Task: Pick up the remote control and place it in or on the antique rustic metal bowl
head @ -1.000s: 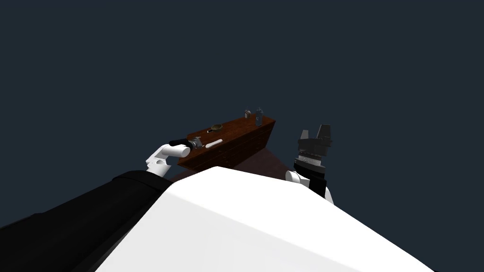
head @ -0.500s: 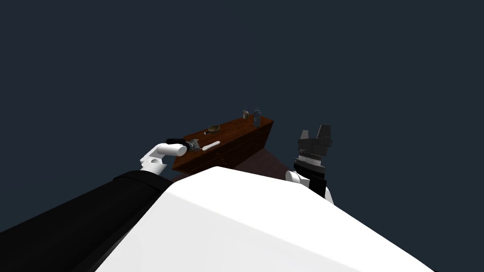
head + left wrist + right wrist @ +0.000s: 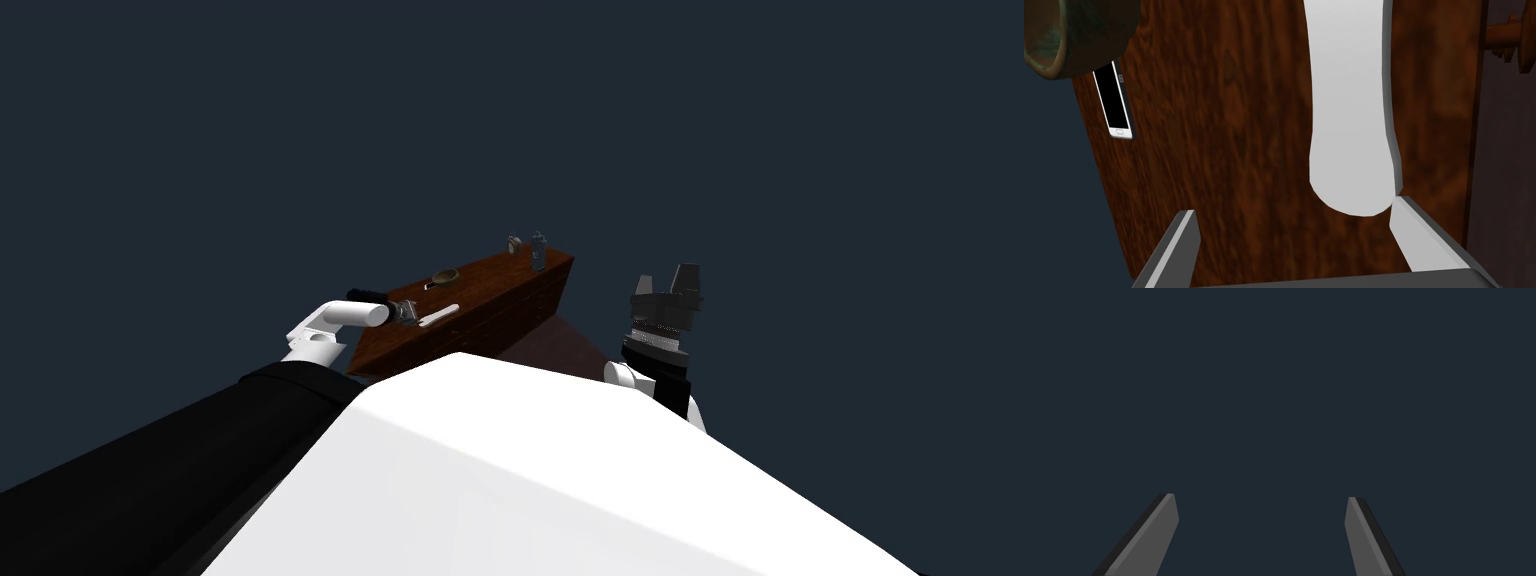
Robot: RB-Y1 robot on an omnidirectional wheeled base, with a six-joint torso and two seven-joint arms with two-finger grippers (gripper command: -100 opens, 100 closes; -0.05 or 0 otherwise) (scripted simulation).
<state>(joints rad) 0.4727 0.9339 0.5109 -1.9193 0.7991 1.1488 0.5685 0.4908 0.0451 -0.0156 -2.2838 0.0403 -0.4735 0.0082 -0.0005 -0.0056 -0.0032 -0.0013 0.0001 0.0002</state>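
- Left wrist view: a greenish-brown round metal bowl [image 3: 1049, 45] sits at the edge of the brown wooden cabinet top [image 3: 1224, 125], a white black-screened phone [image 3: 1114, 102] just beside it.
- The long white rounded remote control [image 3: 1349, 110] lies on the wood, its end just ahead of the left gripper [image 3: 1294, 206], blades spread wide.
- The right gripper [image 3: 1260, 497] is raised clear of the cabinet, blades wide.

No writing can be read anywhere. The remote control [image 3: 1348, 115] shows a plain white face without any mark or number. The phone [image 3: 1114, 102], lying farther on the wooden top [image 3: 1224, 130] just beside the bowl [image 3: 1054, 45], has a black screen; the small marks on its white ends are too small to read. The rim of the bowl carries no readable letters.
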